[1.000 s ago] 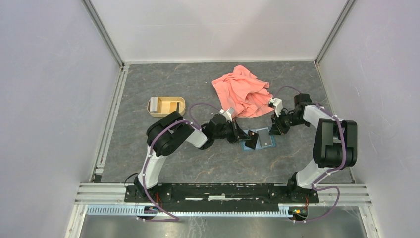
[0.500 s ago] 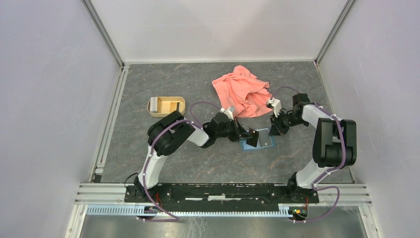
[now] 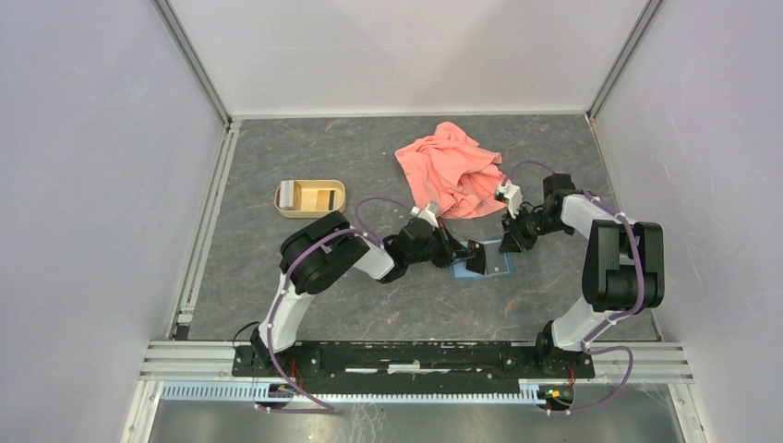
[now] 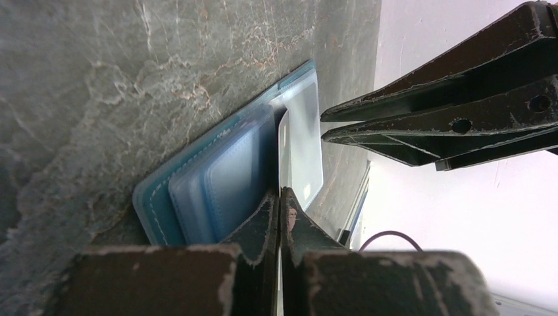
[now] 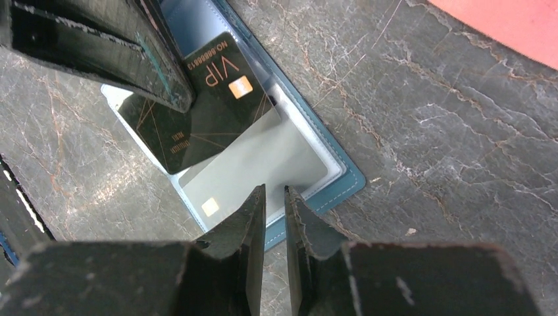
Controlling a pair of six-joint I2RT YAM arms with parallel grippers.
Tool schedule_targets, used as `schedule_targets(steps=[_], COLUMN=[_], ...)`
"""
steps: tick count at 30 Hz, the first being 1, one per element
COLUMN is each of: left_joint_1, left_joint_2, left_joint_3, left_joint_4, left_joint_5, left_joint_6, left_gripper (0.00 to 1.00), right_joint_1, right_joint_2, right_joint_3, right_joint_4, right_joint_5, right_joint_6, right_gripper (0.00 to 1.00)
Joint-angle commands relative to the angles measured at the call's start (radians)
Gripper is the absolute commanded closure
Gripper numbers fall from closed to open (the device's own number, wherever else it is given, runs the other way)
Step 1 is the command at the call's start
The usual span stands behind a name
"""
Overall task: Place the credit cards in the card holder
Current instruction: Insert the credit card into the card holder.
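Grey marbled desk (image 3: pixel 415 309), white walls (image 3: pixel 406 55); left claw (image 4: pixel 279 194) pinches dark card (image 5: pixel 210 112) over card holder (image 5: pixel 343 176); opposite, right claw (image 5: pixel 274 192) slightly parted.

The left end effector (image 4: pixel 278 197) is pinched shut, facing the right end effector (image 5: pixel 274 194), seemingly narrowly parted.

Left fingers (image 4: pixel 258 232) and their credit card (image 5: pixel 210 112) (black, edge-on) slightly farther right over card holder (image 4: pixel 154 207)
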Motion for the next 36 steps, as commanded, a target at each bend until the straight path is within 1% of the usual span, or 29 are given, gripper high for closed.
schedule_targets(steps=[1,10,13,16,20,23,27,32,36], left_joint_1=[-0.042,-0.081,-0.091,-0.096,-0.100,-0.116,-0.135,-0.141,-0.143], left_joint_2=[0.041,0.057,0.068,0.083,0.109,0.113,0.120,0.125,0.124], left_joint_3=[-0.035,-0.047,-0.040,-0.029,-0.027,-0.016,0.007,0.015,0.016], left_joint_4=[0.036,0.074,0.078,0.076,0.110,0.107,0.099,0.090,0.082], left_joint_5=[-0.114,-0.218,-0.223,-0.260,-0.267,-0.275,-0.275,-0.272,-0.272], left_joint_6=[-0.073,-0.111,-0.107,-0.084,-0.104,-0.107,-0.114,-0.121,-0.122], left_gripper=[0.98,0.98,0.98,0.98,0.98,0.98,0.96,0.92,0.84], right_joint_1=[0.010,0.020,0.029,0.035,0.038,0.040,0.044,0.057,0.065], right_joint_2=[-0.020,-0.029,-0.027,-0.028,-0.031,-0.032,-0.027,0.000,0.009], right_joint_3=[0.031,0.030,0.030,0.031,0.031,0.031,0.033,0.043,0.042], right_joint_4=[-0.011,-0.013,-0.016,-0.019,-0.022,-0.027,-0.042,-0.067,-0.065], right_joint_5=[-0.038,-0.061,-0.065,-0.070,-0.076,-0.092,-0.122,-0.129,-0.125], right_joint_6=[-0.013,-0.016,-0.021,-0.025,-0.030,-0.036,-0.050,-0.065,-0.062], right_gripper=[0.78,0.78,0.78,0.78,0.78,0.78,0.77,0.77,0.77])
